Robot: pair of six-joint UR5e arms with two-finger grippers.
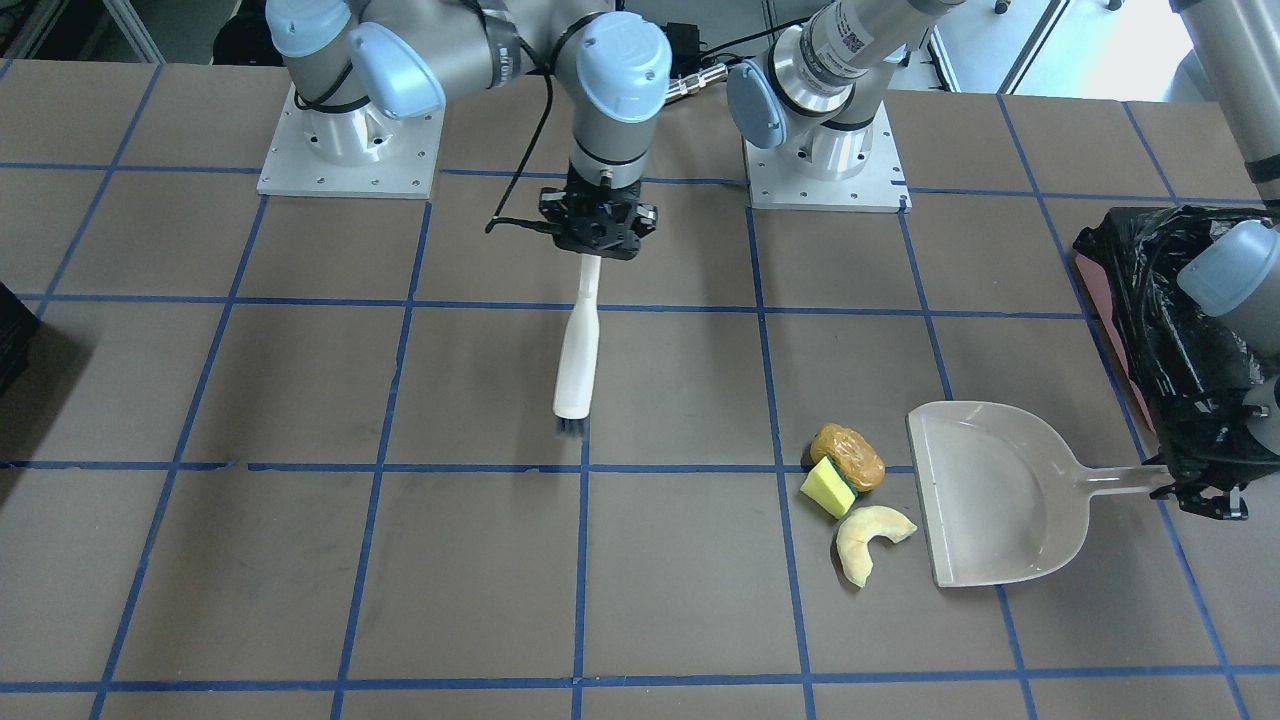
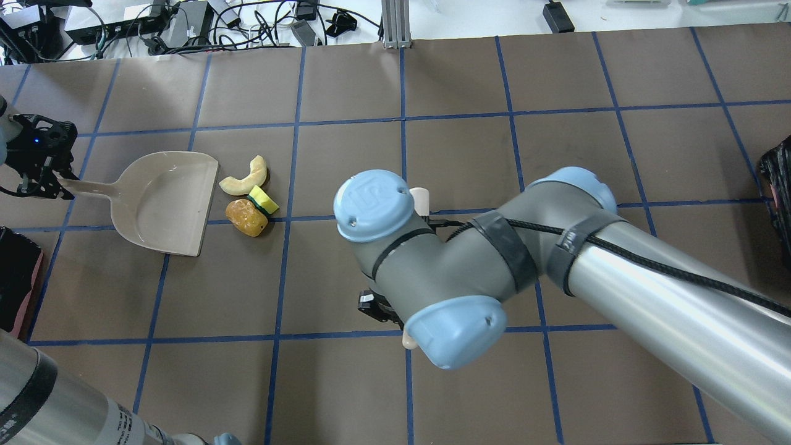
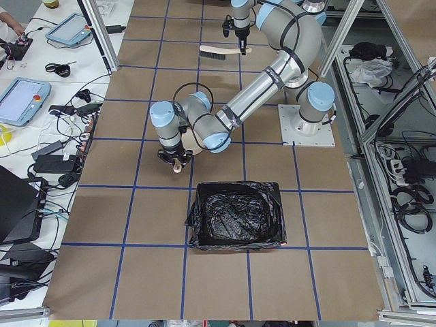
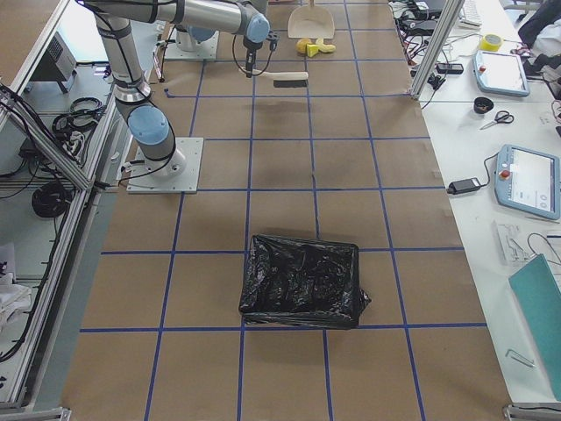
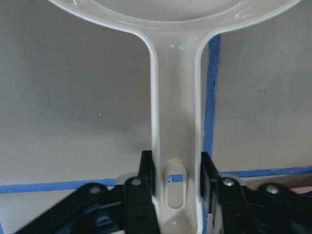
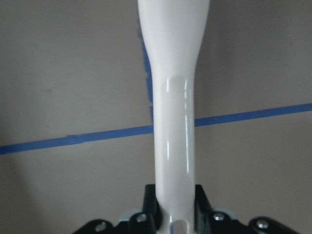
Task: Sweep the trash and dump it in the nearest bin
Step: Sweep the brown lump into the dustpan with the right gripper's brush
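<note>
The trash lies together on the table: a brown-orange lump (image 1: 848, 456), a yellow-and-green sponge (image 1: 827, 488) and a pale crescent (image 1: 868, 538), also in the overhead view (image 2: 247, 217). A white dustpan (image 1: 1000, 495) rests with its open edge next to them. My left gripper (image 1: 1205, 495) is shut on the dustpan handle (image 5: 176, 97). My right gripper (image 1: 597, 245) is shut on the handle of a white brush (image 1: 575, 360), well to the side of the trash. The pink bin with a black bag (image 1: 1160, 330) stands just behind the left gripper.
A second black-bagged bin (image 4: 302, 281) stands toward the table's other end, and its edge shows in the overhead view (image 2: 780, 179). My right arm (image 2: 494, 259) hangs over the table's middle. Blue tape lines grid the brown table (image 1: 300, 560).
</note>
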